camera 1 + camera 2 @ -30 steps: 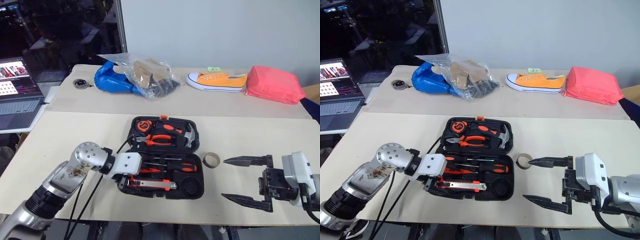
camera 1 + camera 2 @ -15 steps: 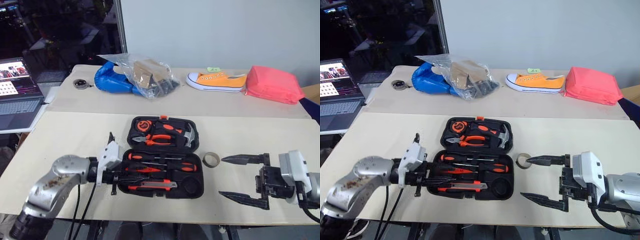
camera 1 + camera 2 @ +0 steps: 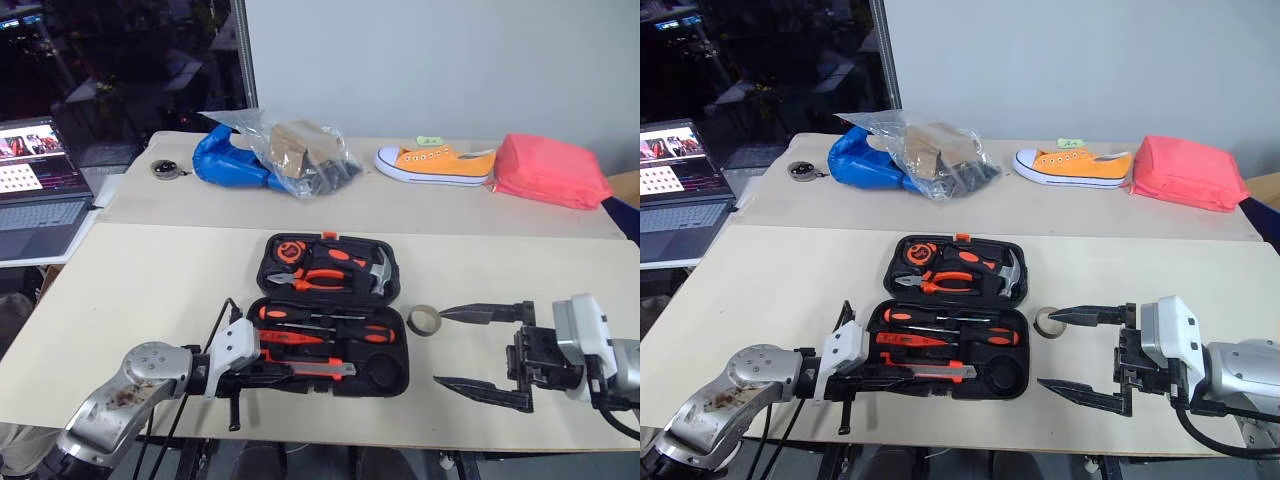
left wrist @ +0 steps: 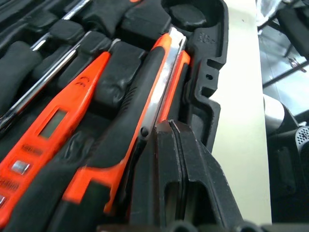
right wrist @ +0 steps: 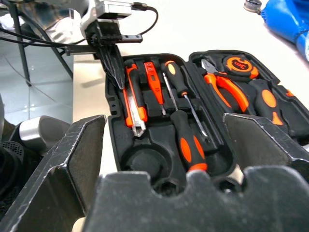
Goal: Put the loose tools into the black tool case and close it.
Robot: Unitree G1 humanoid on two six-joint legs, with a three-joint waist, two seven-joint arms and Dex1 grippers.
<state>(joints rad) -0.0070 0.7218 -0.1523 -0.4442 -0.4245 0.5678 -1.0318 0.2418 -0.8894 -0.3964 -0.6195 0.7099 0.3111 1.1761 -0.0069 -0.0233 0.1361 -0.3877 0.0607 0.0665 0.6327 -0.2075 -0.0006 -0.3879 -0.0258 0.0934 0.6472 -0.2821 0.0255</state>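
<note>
Two beige tables [image 3: 130, 280] are standing end to end in front of a pale wall, with a dark window off to the robot's left and a laptop [image 3: 38, 190] glowing on a side desk. On the far table a blue bundle [image 3: 225, 163] is lying beside a clear plastic bag [image 3: 300, 150], and further right an orange sneaker [image 3: 436, 162] and a pink pouch [image 3: 548, 168] are sitting side by side.

On the near table the black tool case [image 3: 330, 312] is lying wide open. Its far half is holding the pliers [image 3: 322, 280], the hammer [image 3: 372, 270] and the tape measure [image 3: 287, 250]. Its near half is carrying the two screwdrivers [image 3: 335, 330], the slim orange driver [image 3: 285, 338] and the utility knife [image 3: 305, 371] along the front edge — all sitting in their moulded recesses except the knife, which is lying tilted and not fully seated. A round recess at the near right corner is showing only black plastic, and the small beige tape roll [image 3: 422, 320] is lying on the table just beside the case's right edge.

The left gripper [image 4: 181, 159] is reaching in low from the case's left end, its two black fingers pressed together with nothing between them, their tip lying right by the handle end of the utility knife; whether it is touching cannot be told. The right gripper [image 3: 470, 346] is hovering to the right of the case with its fingers spread wide — the far finger [image 3: 485, 312] is pointing at the tape roll, its tip just beside it.
</note>
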